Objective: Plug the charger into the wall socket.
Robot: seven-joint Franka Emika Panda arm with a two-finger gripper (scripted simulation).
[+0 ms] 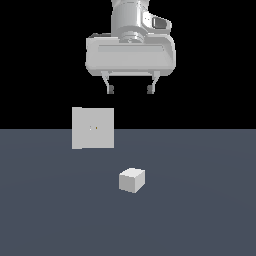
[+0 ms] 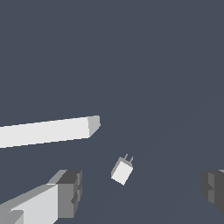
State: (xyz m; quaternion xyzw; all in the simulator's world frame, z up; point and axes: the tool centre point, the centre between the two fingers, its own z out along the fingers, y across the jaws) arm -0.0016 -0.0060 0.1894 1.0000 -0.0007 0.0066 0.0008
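Note:
The charger [image 1: 132,180] is a small white cube lying on the grey floor, in front of the socket and toward the exterior view's right. In the wrist view the charger [image 2: 122,169] shows two short prongs on one end. The wall socket [image 1: 93,128] is a flat upright white panel with two tiny dots at its centre; the wrist view shows the wall socket [image 2: 48,131] edge-on as a long white bar. My gripper [image 1: 130,89] hangs high above both, open and empty. Its fingertips [image 2: 70,192] frame the charger in the wrist view.
The grey floor [image 1: 200,210] spreads around both objects, with black background behind. No other objects show.

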